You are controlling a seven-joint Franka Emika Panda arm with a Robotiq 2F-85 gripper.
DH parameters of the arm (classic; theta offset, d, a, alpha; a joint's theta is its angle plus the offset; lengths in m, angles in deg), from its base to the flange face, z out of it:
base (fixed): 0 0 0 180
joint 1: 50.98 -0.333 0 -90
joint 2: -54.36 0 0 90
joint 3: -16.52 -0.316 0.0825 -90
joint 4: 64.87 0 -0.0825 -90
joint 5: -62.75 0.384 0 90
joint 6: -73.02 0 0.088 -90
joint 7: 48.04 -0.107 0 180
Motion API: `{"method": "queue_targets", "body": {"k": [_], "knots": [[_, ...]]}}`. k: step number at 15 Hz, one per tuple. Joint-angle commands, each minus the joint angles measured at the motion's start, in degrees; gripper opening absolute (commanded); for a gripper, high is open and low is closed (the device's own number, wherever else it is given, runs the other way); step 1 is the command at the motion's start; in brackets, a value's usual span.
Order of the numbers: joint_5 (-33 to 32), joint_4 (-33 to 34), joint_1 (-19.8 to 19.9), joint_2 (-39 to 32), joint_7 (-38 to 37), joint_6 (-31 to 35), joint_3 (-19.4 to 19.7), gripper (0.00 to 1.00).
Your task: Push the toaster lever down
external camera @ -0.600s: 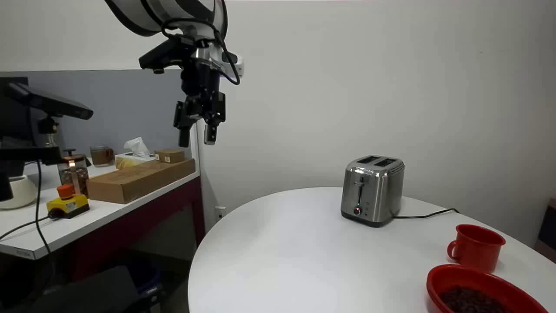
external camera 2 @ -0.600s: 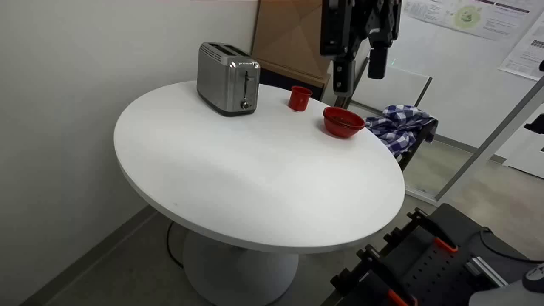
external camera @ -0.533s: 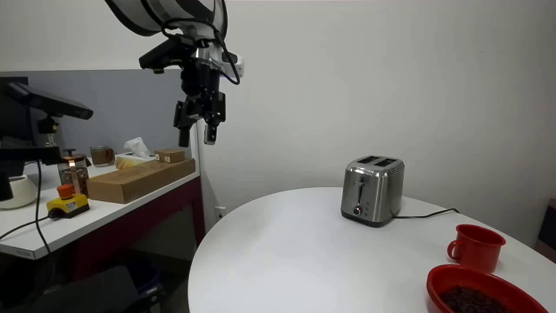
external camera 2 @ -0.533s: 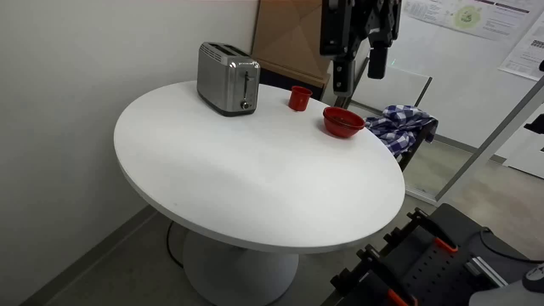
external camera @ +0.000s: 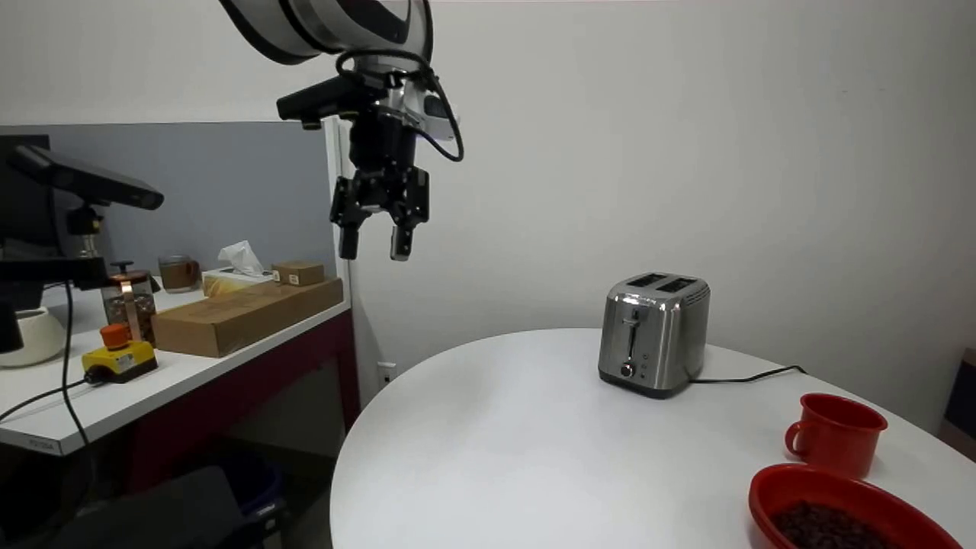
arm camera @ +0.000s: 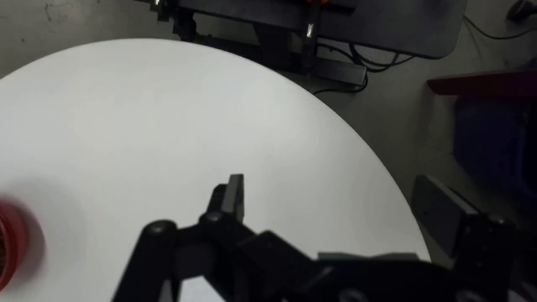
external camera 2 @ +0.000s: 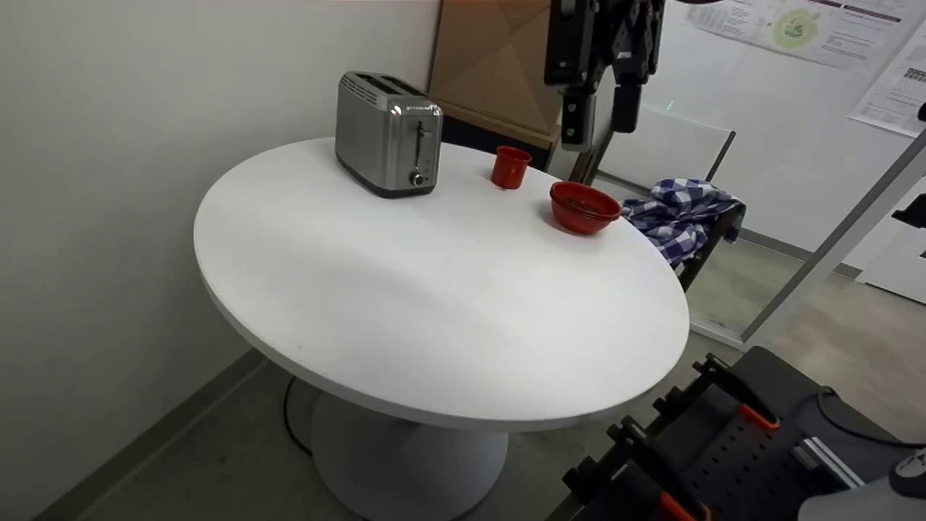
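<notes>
- Hanging well above the round white table (external camera 2: 434, 304), the robot's gripper (external camera: 374, 257) has its two fingers (external camera: 348, 242) spread wide apart, and it is holding nothing.
- Near the table's edge is a red bowl (external camera 2: 582, 224) with little dark bits (external camera: 827, 526) in it.
- Past the bowl and apart from it stands a red mug (external camera: 842, 442).
- Further back, the shiny toaster (external camera: 662, 335) stands up straight on the table in both exterior views, well apart from the gripper.
- Its lever (external camera 2: 425, 133) is near the top of its slot (external camera 2: 418, 155).
- A black cord (external camera: 747, 379) lies on the table beside the toaster.
- Behind the toaster is a pale wall (external camera: 534, 152).
</notes>
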Motion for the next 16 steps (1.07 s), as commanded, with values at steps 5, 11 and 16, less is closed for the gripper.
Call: {"method": "queue_targets", "body": {"k": [5,11,16], "knots": [[-0.4,10.4,2.0,-10.4,16.9,5.3,7.6,1.0],[-4.2,21.3,3.7,-20.0,23.1,5.7,9.1,1.0],[-9.4,28.3,4.8,-27.1,21.5,6.3,10.0,1.0]]}}
